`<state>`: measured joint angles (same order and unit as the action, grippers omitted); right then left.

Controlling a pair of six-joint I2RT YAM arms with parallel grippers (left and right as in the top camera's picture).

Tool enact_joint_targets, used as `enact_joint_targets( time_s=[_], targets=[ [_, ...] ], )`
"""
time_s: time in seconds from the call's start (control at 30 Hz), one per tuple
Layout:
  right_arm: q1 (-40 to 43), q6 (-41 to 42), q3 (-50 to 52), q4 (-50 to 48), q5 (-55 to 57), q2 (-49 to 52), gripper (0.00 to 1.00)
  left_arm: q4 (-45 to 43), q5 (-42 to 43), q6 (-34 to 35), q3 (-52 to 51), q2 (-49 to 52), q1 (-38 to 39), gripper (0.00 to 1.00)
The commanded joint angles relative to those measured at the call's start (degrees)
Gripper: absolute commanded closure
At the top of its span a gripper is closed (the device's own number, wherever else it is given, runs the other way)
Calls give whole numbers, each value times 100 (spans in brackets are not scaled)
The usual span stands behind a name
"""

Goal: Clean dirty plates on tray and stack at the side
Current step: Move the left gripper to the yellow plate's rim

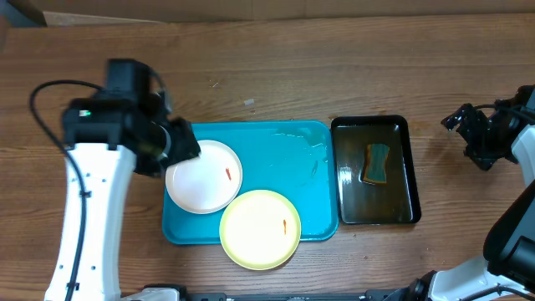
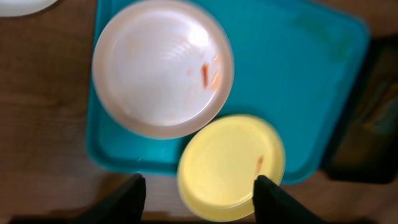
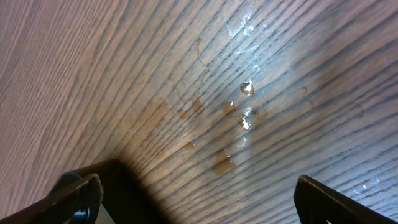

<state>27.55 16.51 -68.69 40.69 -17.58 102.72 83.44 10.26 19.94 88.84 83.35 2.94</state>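
Far left: my left end effector (image 1: 174,147), matte black on a white arm link, hangs over the left end of the tray with its fingers (image 2: 127,198) moderately apart and nothing between them. In the top left corner of its wrist view a curved white edge (image 2: 18,5) lies on the bare wood outside the tray; I cannot tell what it belongs to. Next: the white plate (image 1: 203,176), round, shallow and glossy, sits at the tray's left end with its edge reaching the left rim and a short orange-red streak (image 1: 227,174) right of its centre. Just beside it, the pale yellow plate (image 1: 260,228), of like shape, bears a similar streak (image 1: 285,226) and overhangs the tray's near rim. Centre: the tray (image 1: 284,146), smooth turquoise plastic with rounded corners and a raised rim, shows beads of water on its bare right half. Right of it, just beside: a narrower black tray (image 1: 375,119) holding brownish liquid and a rectangular sponge (image 1: 376,163). Far right: my right end effector (image 1: 470,134) hovers over bare wood, well apart from both trays, its fingers (image 3: 78,196) spread wide and empty. Surface: the desk (image 1: 334,67) is brown with a fine straight grain; under the right end effector it carries clear droplets (image 3: 247,87) and brownish spots (image 3: 224,165). Beyond the far edge only a pale tan strip shows.
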Motion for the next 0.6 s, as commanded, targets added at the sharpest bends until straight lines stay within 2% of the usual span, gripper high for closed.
enact_joint_targets(
  time_s=[0.0, 0.23, 0.4, 0.57],
  targets=[
    [-7, -7, -107, -15, -7, 7, 0, 372, -1180, 667, -273, 52, 1021, 48],
    [-7, -7, -107, -15, -9, 7, 0, 203, -1261, 1663, -1641, 50, 2188, 57],
    [-7, -4, -107, -15, -9, 7, 0, -264, -1097, 1912, -2643, 52, 2398, 59],
    [-7, -7, -107, -15, -7, 7, 0, -1051, -520, 1928, -3674, 52, 2404, 61]
  ],
)
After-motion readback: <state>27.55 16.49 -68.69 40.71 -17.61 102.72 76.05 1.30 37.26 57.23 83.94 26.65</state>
